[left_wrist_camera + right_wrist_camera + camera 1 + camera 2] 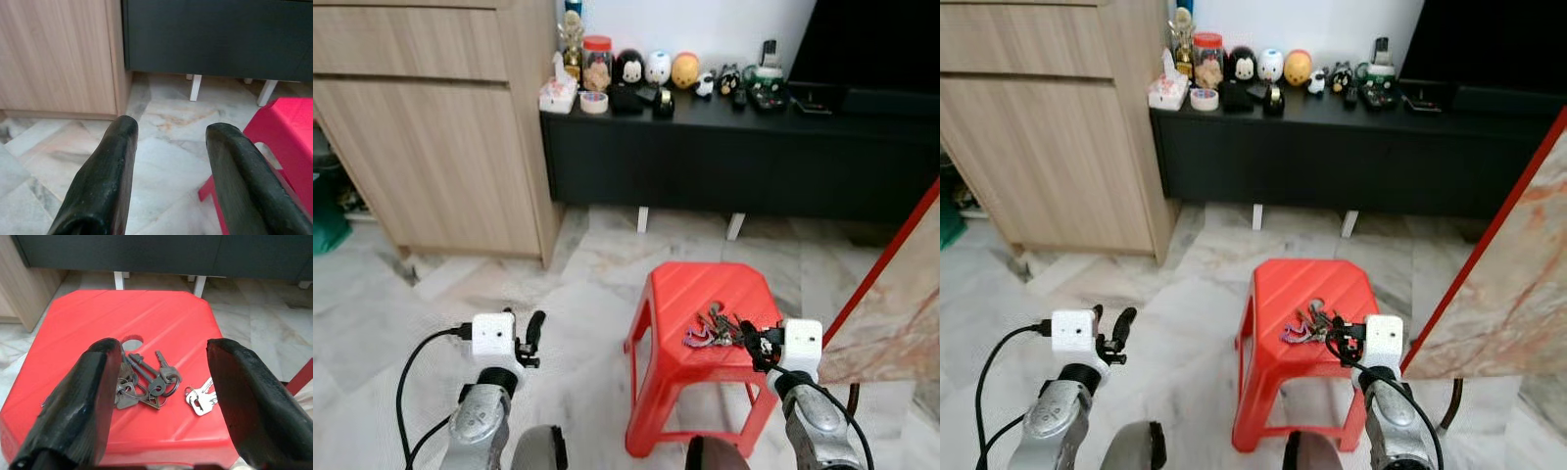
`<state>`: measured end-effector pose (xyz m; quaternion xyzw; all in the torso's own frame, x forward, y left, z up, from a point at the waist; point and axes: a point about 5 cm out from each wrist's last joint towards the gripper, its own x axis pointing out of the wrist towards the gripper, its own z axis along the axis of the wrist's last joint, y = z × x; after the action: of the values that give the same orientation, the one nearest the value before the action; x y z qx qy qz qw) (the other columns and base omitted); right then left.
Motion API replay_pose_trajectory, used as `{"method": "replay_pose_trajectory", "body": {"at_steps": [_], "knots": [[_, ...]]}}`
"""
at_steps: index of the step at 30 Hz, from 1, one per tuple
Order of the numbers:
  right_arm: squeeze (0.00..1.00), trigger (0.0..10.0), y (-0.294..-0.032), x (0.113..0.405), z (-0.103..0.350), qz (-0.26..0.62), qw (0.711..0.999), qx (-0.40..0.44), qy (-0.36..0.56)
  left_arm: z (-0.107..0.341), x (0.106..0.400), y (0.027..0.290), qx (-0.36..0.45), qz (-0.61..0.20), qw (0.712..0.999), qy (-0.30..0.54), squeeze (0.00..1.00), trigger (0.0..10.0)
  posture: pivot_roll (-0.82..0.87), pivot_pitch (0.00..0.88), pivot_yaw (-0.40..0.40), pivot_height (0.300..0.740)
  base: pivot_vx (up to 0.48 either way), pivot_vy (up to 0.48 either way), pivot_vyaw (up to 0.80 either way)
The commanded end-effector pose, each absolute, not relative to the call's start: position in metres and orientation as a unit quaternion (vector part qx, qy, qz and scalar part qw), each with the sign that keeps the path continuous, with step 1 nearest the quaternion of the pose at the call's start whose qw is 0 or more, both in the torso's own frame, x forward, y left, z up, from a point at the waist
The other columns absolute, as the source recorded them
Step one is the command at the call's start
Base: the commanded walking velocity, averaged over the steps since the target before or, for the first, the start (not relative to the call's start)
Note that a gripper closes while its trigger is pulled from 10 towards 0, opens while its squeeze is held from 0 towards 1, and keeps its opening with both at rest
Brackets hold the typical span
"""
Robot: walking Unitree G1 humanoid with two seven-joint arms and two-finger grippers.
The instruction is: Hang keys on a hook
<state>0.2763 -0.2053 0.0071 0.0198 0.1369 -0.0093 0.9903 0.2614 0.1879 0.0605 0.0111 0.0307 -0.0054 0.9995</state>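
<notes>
Marble floor, lower centre: red plastic stool (700, 304) carries bunch of metal keys (149, 382). Right gripper (161, 396) spread wide above keys, holding nothing. Left gripper (171, 161) spread, empty, over floor.

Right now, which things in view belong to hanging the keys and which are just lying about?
Belongs to the job:
keys on the red stool
right gripper, open above them

Just lying about:
left gripper, open, idle
wooden cabinet
black sideboard
figurines

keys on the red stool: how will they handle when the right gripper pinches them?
The keys, several loose on rings, will likely dangle and swing rather than lift stiffly. Lying flat on the smooth red stool, they may slide if nudged. The open right gripper could catch just one ring.
</notes>
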Motion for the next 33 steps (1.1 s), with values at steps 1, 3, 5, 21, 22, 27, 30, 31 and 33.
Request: {"method": "replay_pose_trajectory", "body": {"at_steps": [1,3,5,21,22,27,30,31,33], "knots": [[0.0,10.0,-0.2087,0.2781,0.0102,-0.016,0.991,0.02,0.133,0.0617,0.261,0.1876,0.013,-0.005,1.0,0.028,0.0,10.0,0.09,0.0,-0.088,0.591,0.259,0.0,0.0],[0.0,10.0,-0.2084,0.2782,0.0103,-0.018,0.991,0.022,0.132,0.061,0.2605,0.1878,0.014,-0.006,0.999,0.029,0.0,10.0,0.09,0.0,-0.088,0.591,0.283,0.0,0.0],[0.0,10.0,-0.2076,0.2785,0.0104,-0.019,0.991,0.023,0.132,0.0608,0.2604,0.1886,0.015,-0.005,0.999,0.03,0.0,10.0,0.09,0.0,-0.089,0.591,0.294,0.0,0.0],[0.0,10.0,-0.2053,0.2783,0.0089,-0.019,0.99,0.02,0.139,0.0612,0.2604,0.1889,0.015,-0.002,0.999,0.028,0.0,10.0,0.09,0.0,-0.094,0.591,0.311,0.0,0.0],[0.0,10.0,-0.2054,0.2783,0.0089,-0.019,0.99,0.019,0.139,0.0612,0.2604,0.1887,0.015,-0.002,0.999,0.028,0.0,10.0,0.09,0.0,-0.094,0.591,0.322,0.0,0.0],[0.0,10.0,-0.2047,0.2785,0.0089,-0.013,0.99,0.015,0.14,0.0605,0.259,0.1894,0.014,0.001,1.0,0.028,0.0,10.0,0.1,0.0,-0.097,0.591,0.129,0.0,0.0],[0.0,10.0,-0.2044,0.279,0.0091,0.002,0.99,-0.001,0.144,0.0598,0.2581,0.1899,0.013,0.003,0.999,0.029,0.0,10.0,0.1,0.0,-0.096,0.591,0.0,0.0,0.0],[0.0,10.0,-0.2045,0.279,0.009,0.003,0.989,-0.002,0.145,0.0597,0.258,0.19,0.014,0.003,0.999,0.03,0.0,10.0,0.1,0.0,-0.096,0.591,0.0,0.0,0.0],[0.0,10.0,-0.2052,0.2791,0.0085,0.012,0.988,-0.016,0.151,0.0595,0.2579,0.1902,0.014,0.004,0.999,0.031,0.0,10.0,0.1,0.0,-0.096,0.591,0.0,0.0,0.0]]}}
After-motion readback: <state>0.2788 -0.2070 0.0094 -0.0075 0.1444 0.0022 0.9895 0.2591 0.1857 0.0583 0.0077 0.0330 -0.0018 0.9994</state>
